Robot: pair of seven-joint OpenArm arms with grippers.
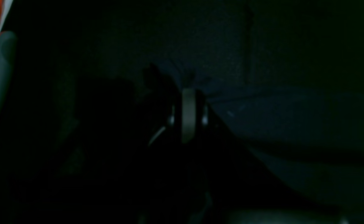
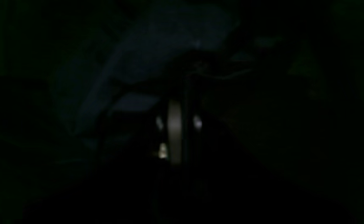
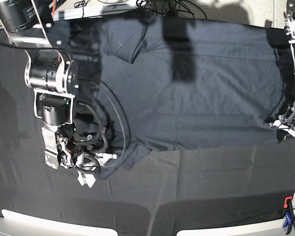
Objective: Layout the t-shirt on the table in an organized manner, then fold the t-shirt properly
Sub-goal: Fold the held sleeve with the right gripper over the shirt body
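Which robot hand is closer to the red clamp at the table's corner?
Left. The left gripper sits at the shirt's edge just above the red clamp; the right gripper is across the table.

Base view, background. Beyond the far edge of the work surface runs a pale floor strip, brightly lit and crossed by soft shadows. A tangle of black cables lies on it near its middle; thinner wires lie left of the tangle. A red-and-blue clamp stands far from the strip, at the near right corner. Both wrist views are almost wholly dark.
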